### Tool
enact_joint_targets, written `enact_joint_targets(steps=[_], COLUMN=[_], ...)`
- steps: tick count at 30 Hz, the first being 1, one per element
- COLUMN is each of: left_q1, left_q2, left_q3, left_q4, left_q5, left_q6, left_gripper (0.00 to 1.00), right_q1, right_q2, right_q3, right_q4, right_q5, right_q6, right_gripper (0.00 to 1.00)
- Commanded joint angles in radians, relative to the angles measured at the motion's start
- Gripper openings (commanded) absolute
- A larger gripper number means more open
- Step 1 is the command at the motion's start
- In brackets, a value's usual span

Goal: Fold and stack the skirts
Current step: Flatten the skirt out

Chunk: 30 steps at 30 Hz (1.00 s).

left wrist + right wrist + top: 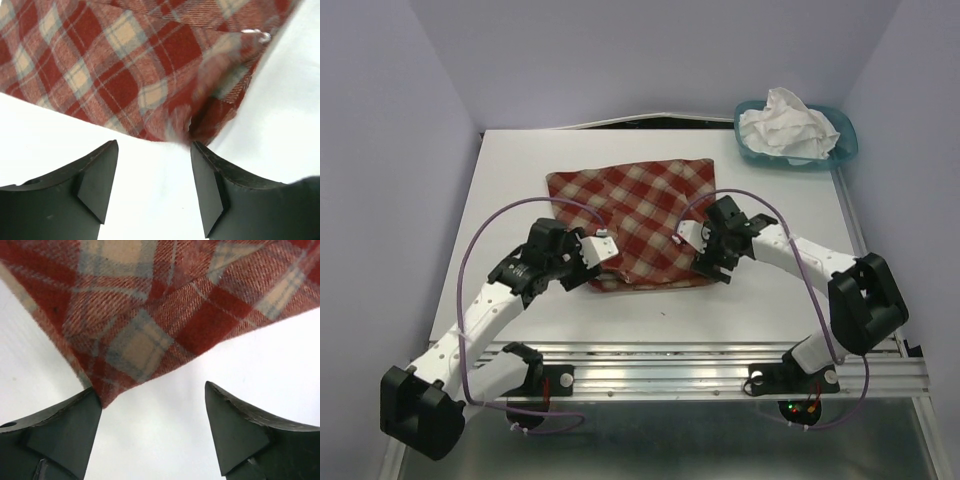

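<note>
You see the plaid skirt [640,215] as soft, brushed woven cloth; the white skirt [788,125] is thin and crinkled, its basket [850,140] smooth teal plastic, the counter [510,190] smooth matt white.

The left gripper [154,150] has its two dark fingers [97,185] set well apart, with only white table [290,125] between them. Just beyond their tips lies the red-and-cream plaid skirt [100,65], its near edge running diagonally. A blurred, folded corner dips toward the right-hand finger, perhaps touching it. A small silvery fastener [257,35] sits at the skirt's upper right edge.
</note>
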Motion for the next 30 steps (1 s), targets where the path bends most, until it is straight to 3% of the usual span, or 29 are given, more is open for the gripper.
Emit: enact_joint_targets(steps=[1,4,11,15,22,30], left_q1=[-0.029,-0.034,-0.034,-0.035,-0.07,-0.194], left_q2=[-0.061,-0.071,0.046,0.164,0.289,0.343], left_q3=[0.095,0.136,0.189,0.19,0.104,-0.063], left_q4=[-0.19,-0.217,-0.169,-0.117,-0.046,-0.002], left_q5=[0.108,0.143,0.161,0.121,0.049,-0.06], left_q6=[0.074,0.048,-0.038,-0.034,0.163,0.295], left_gripper=[0.71,0.69,0.52,0.41,0.28,0.23], right_q1=[-0.006,-0.006,-0.006,-0.006,-0.006,-0.006], right_q2=[-0.089,-0.109,-0.115,-0.074,0.13,0.239], right_q3=[0.118,0.198,0.258,0.229,0.238,0.129], right_q4=[-0.14,-0.183,-0.231,-0.153,-0.07,0.001], right_q5=[-0.045,-0.119,-0.275,-0.182,-0.058,0.114], right_q6=[0.012,0.068,0.124,0.22,0.374,0.366], right_gripper=[0.87,0.86,0.78,0.61,0.34,0.29])
